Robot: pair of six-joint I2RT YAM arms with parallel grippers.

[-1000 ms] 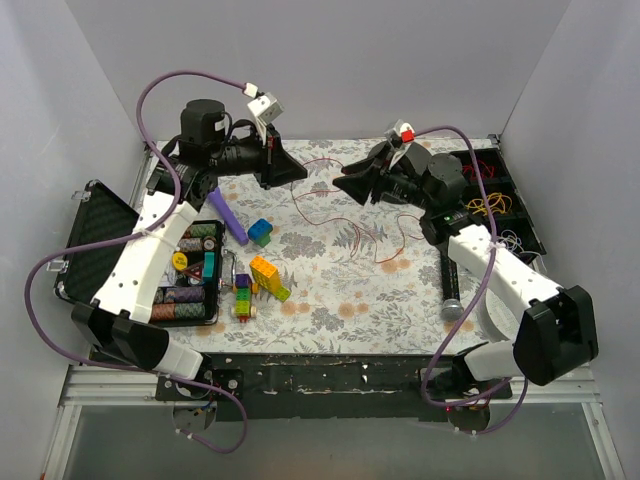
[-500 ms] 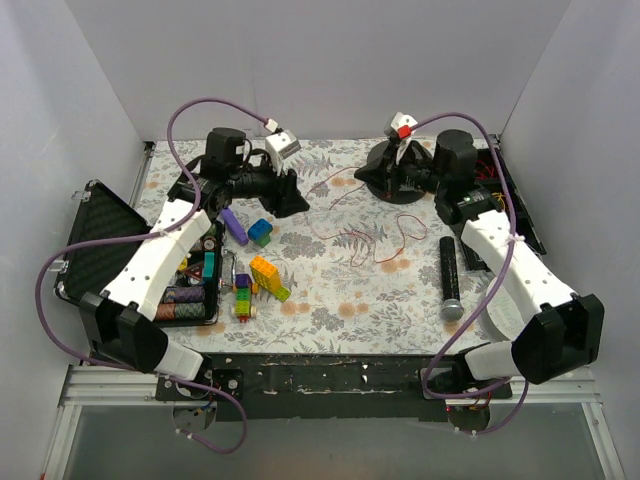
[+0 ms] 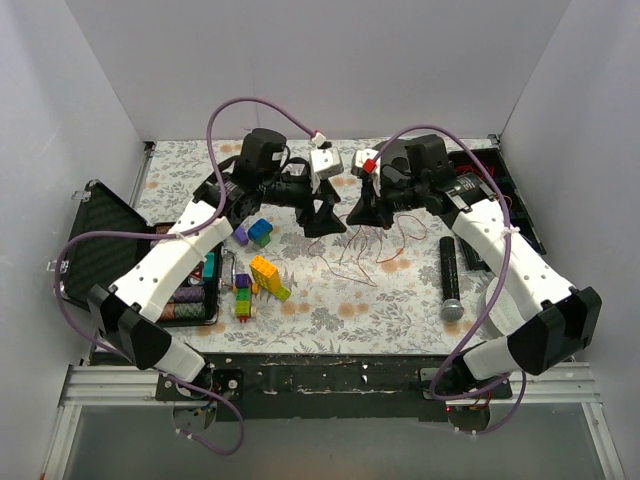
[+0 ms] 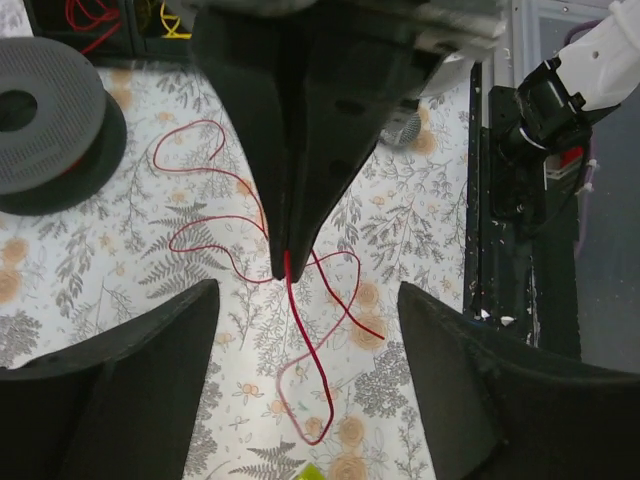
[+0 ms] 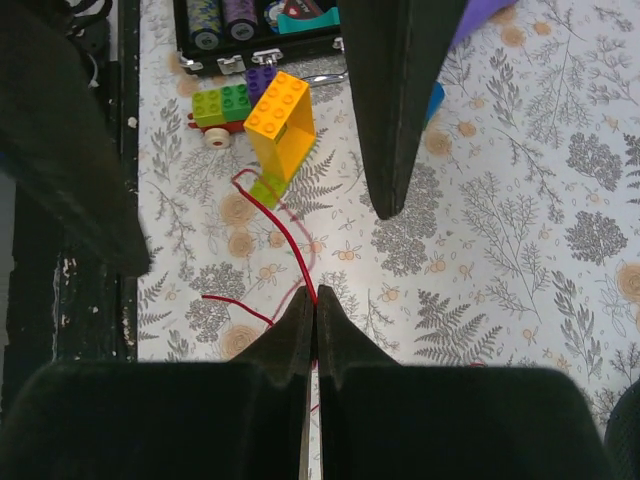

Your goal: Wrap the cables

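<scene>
The cable is a thin red wire (image 3: 366, 256) lying in loose loops on the flowered cloth in the middle of the table. My right gripper (image 5: 315, 296) is shut on one strand of the red wire (image 5: 288, 238), which runs down from its tips to the cloth. In the left wrist view those shut tips hang between my left gripper's fingers, with the red wire (image 4: 311, 345) trailing below them. My left gripper (image 4: 305, 292) stands wide open around that spot and holds nothing. From above, the left gripper (image 3: 330, 220) and the right gripper (image 3: 354, 216) nearly meet.
A yellow brick (image 5: 281, 122) and other toy bricks (image 3: 262, 278) lie just left of the wire. A black case of poker chips (image 3: 188, 292) sits further left. A microphone (image 3: 450, 278) lies to the right, a tray of wires (image 3: 492, 196) at the back right, a grey spool (image 4: 48, 112) nearby.
Both arms swung from the back of the table toward its middle. The left gripper opened and let go of the wire. The right gripper shut on the wire.
</scene>
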